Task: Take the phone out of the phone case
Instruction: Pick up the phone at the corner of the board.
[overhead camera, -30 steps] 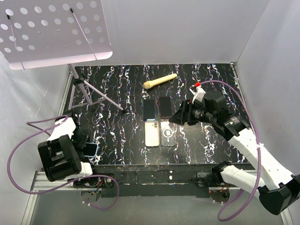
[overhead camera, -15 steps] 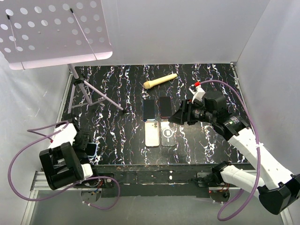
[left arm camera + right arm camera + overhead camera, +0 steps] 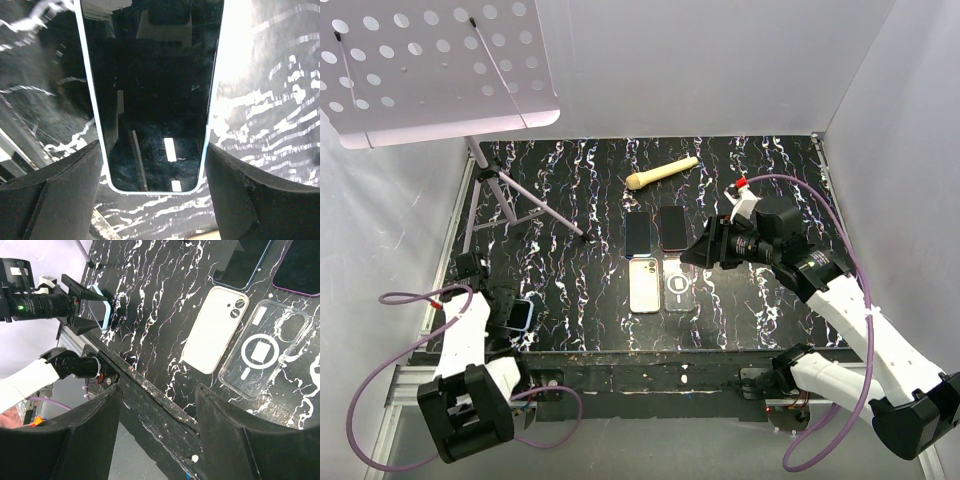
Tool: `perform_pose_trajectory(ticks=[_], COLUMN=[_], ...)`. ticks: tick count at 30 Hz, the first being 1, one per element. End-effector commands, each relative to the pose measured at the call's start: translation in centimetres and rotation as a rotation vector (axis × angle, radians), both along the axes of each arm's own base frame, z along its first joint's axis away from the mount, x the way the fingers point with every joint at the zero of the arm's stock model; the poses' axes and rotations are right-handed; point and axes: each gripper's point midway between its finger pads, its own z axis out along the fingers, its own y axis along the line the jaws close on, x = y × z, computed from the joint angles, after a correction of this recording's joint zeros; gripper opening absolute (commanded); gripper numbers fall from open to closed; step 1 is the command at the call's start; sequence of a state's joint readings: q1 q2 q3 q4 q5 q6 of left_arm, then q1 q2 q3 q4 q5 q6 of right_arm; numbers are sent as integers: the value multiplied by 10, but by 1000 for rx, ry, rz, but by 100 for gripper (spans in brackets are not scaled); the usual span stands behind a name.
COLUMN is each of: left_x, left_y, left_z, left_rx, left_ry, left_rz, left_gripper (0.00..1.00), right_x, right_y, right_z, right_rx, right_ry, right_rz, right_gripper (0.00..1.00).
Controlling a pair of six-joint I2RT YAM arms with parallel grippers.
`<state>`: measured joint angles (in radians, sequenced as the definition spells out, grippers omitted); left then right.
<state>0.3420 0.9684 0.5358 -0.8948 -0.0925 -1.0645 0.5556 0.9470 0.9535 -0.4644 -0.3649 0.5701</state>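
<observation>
My left gripper [image 3: 512, 312] is shut on a phone in a light blue case [image 3: 524, 313] at the table's near left edge. In the left wrist view the phone's black screen [image 3: 155, 100] fills the frame, and both fingers [image 3: 65, 195] press on its blue-edged sides near its lower end. The left gripper [image 3: 154, 150] holds it just above the marbled table. My right gripper [image 3: 692, 252] is open and empty, hovering right of the clear case [image 3: 677, 286]. The right wrist view shows the far-off blue-cased phone [image 3: 103, 313] past the open gripper [image 3: 159, 390].
Two dark phones [image 3: 638, 232] [image 3: 671, 228] lie mid-table. Below them lie a cream case [image 3: 644, 284] [image 3: 215, 330] and the clear case [image 3: 262, 355]. A wooden microphone [image 3: 662, 172] lies further back. A music stand [image 3: 430, 70] with tripod legs [image 3: 510, 195] stands at the back left.
My left arm has swung down and back while its gripper closed on the blue-cased phone, which shifted slightly right. The right arm has barely moved.
</observation>
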Motion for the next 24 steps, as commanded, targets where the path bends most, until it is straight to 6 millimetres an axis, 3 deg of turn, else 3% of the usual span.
perform_pose_trajectory(ticks=[1,3,6,7,11,15,17,22,24], left_x=[7,9,18,20,36,46,47,52,52], left_y=[-45,-70,-102,-119,-148,-177,-188,-209,-218], left_z=[8,12,28,36,77,119,133,154,159], left_rx=[-148,-213,-288,-301,-350,-449,-487,-574,-612], left_ry=[-68,-89,-141,-166,-299,-374,-391,-420,-417], left_rz=[-127,-153,-197,-252,-276,-281,-285,-287,-291], left_gripper=[10,1,0,0,0,0,0,0,0], right_x=[5,4,3,3,-5,-23,-31,-34,-30], right_y=[1,2,1,3,21,64,93,131,143], right_z=[6,0,-9,-9,-14,-10,2,11,4], right_rx=[23,24,-3,6,34,122,196,188,146], right_ry=[-34,-21,-4,-10,-27,-52,-87,-103,-89], right_rz=[-8,-6,3,15,81,147,171,127,90], right_gripper=[66,66,66,66,66,67,73,74,74])
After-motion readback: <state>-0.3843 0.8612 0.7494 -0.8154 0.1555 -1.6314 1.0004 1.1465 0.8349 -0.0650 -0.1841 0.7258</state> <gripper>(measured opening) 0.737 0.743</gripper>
